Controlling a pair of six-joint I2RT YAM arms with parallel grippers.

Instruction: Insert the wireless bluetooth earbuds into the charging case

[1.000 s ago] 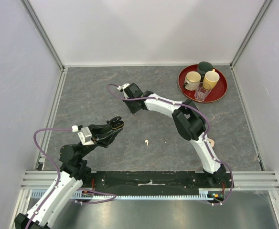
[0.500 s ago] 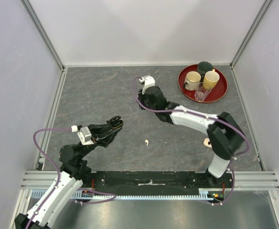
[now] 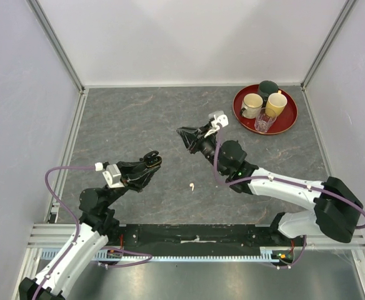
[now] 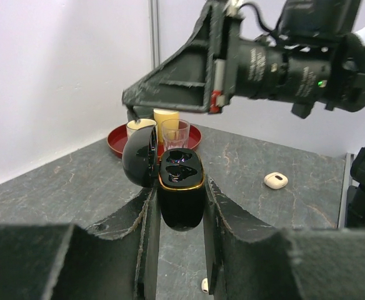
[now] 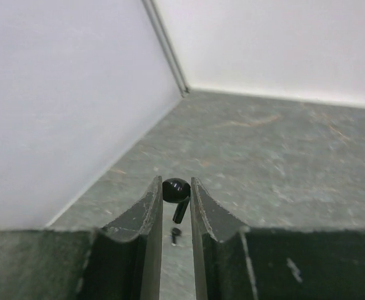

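Note:
My left gripper (image 3: 150, 160) is shut on a glossy black charging case (image 4: 181, 187) with a gold rim. It holds the case upright above the table with the lid open. My right gripper (image 3: 184, 133) is shut on a black earbud (image 5: 176, 190), pinched between its fingertips with the stem pointing down. It hovers above and behind the case, as the left wrist view (image 4: 132, 103) shows. A cream-white earbud (image 3: 192, 186) lies on the table between the arms and also shows in the left wrist view (image 4: 204, 285). A small dark speck (image 5: 175, 233) shows below the held bud.
A white charging case (image 4: 275, 180) lies on the table to the right. A red tray (image 3: 289, 122) at the back right holds a cream mug (image 3: 252, 103), a yellow mug (image 3: 276, 103), a glass (image 3: 265, 120) and a dark cup (image 3: 269, 87). Walls enclose three sides.
My right arm has lifted its gripper well up from the table and turned it, holding it over the table's middle. The left gripper and the case have stayed put.

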